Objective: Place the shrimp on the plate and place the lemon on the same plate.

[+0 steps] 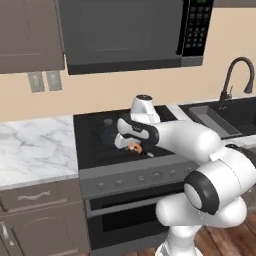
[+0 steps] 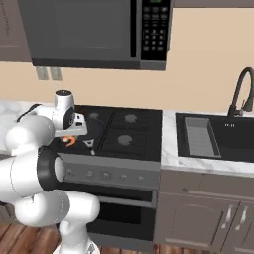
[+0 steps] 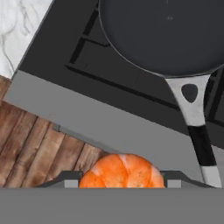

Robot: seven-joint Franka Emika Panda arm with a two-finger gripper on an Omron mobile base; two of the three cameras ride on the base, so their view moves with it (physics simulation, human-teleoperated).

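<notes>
My gripper (image 1: 133,146) is shut on the shrimp (image 1: 135,147), a curled orange piece, and holds it above the front edge of the stove. From the right base camera the shrimp (image 2: 70,141) hangs under the gripper (image 2: 71,140), just left of the pan. Looking along the hand, the shrimp (image 3: 122,171) sits between the two fingertips (image 3: 70,179) at the bottom, over the stove's grey front strip. The plate and the lemon are out of view.
A black frying pan (image 3: 162,35) rests on the left front burner with its grey handle (image 3: 194,118) pointing toward the stove front. Marble counter (image 1: 35,147) lies left of the stove (image 2: 129,131). A sink (image 2: 218,136) with a dark faucet is on the right. A microwave (image 1: 125,32) hangs overhead.
</notes>
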